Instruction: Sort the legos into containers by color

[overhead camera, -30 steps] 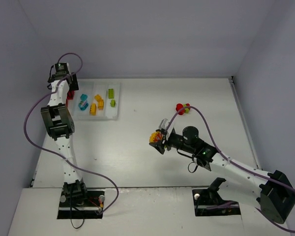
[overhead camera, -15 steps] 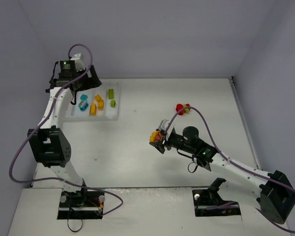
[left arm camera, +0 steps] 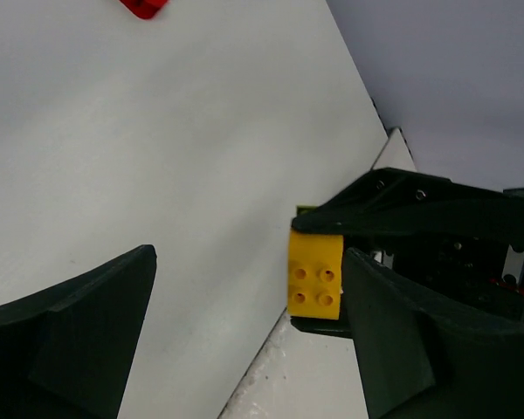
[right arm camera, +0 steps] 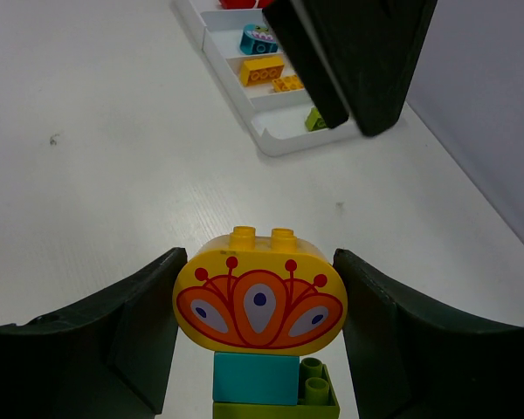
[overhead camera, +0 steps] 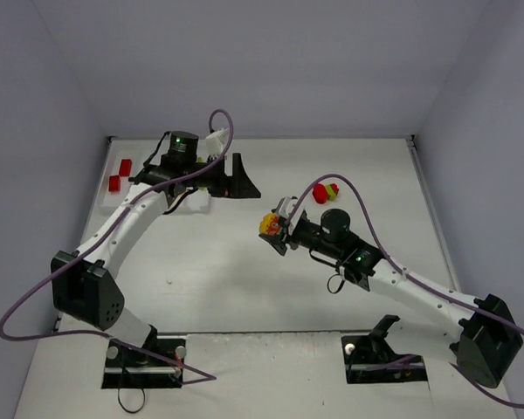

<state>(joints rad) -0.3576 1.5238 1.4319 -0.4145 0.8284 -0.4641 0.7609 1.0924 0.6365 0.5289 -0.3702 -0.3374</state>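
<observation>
My right gripper (overhead camera: 272,226) is shut on a clump of legos and holds it above the table's middle. In the right wrist view (right arm camera: 259,288) the clump is a yellow oval brick with an orange pattern (right arm camera: 259,301) on a cyan brick (right arm camera: 255,378) and a lime green brick (right arm camera: 310,394). My left gripper (overhead camera: 241,182) is open and empty, just left of the clump and facing it (left arm camera: 249,262). The left wrist view shows the clump's yellow face (left arm camera: 315,284). The white tray (right arm camera: 275,138) holds cyan (right arm camera: 258,39), yellow (right arm camera: 262,70) and green (right arm camera: 316,120) bricks.
A red, yellow and green clump (overhead camera: 325,192) lies on the table beyond my right arm. Two red bricks (overhead camera: 120,173) show at the far left, where my left arm covers most of the tray. Grey walls stand at the back and on both sides.
My left arm has swung from over the tray at the far left to the table's middle, towards the right gripper. The right gripper has moved a little farther away with its clump.
</observation>
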